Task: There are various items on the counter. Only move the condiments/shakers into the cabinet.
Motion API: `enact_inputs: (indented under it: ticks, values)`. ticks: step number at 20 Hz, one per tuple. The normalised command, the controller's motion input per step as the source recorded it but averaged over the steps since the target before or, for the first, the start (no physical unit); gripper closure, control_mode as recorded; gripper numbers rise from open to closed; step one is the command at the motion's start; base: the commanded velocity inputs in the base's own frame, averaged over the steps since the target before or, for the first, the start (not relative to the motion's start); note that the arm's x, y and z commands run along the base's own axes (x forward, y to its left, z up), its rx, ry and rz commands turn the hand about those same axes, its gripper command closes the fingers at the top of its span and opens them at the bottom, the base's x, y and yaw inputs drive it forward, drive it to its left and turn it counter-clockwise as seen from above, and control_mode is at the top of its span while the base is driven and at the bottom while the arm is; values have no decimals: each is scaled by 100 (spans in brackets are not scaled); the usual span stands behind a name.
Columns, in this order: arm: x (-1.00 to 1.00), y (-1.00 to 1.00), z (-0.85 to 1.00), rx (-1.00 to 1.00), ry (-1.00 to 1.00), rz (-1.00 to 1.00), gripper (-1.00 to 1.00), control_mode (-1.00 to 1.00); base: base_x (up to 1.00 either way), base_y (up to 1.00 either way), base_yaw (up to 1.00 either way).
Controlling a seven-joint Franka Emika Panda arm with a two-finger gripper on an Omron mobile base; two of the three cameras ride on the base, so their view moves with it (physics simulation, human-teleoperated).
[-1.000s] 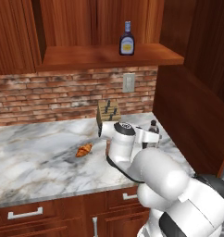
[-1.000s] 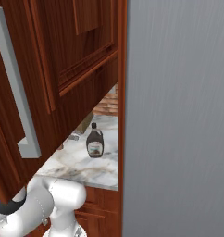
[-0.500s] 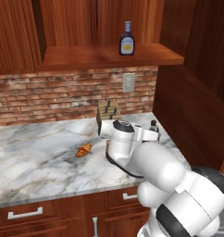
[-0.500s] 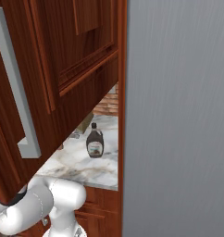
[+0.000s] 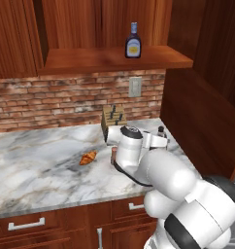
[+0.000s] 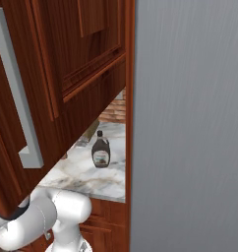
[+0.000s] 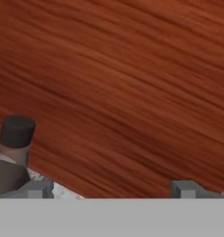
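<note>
Since a second ago the white arm has swung slightly higher and nearer the counter's right end, while the bottles have stayed put. On the veined marble counter [image 5: 37, 160], from left: a golden, crescent croissant [image 5: 88, 157], a tan wooden knife block [image 5: 113, 116], then the black cap of the dark-brown bottle [image 6: 101, 151], upright near the side wall. Above, the dark-blue bottle [image 5: 133, 42] stands upright on the cabinet shelf [image 5: 90, 59]. The gripper [image 7: 112, 190] gapes wide, gripping nothing, facing grained reddish wood beside that cap.
</note>
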Motion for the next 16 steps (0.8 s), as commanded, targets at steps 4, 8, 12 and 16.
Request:
enact_inputs:
  ticks: [4, 8, 12, 16]
  values:
    - [0, -27, 0, 0, -2, 5, -100, -100, 0, 0, 0]
    - [0, -18, 0, 0, -1, 3, -100, -100, 0, 0, 0]
    - [0, 1, 0, 0, 0, 0, -100, -100, 0, 0, 0]
    - [0, 33, 0, 0, 0, 0, -100, -100, 0, 0, 0]
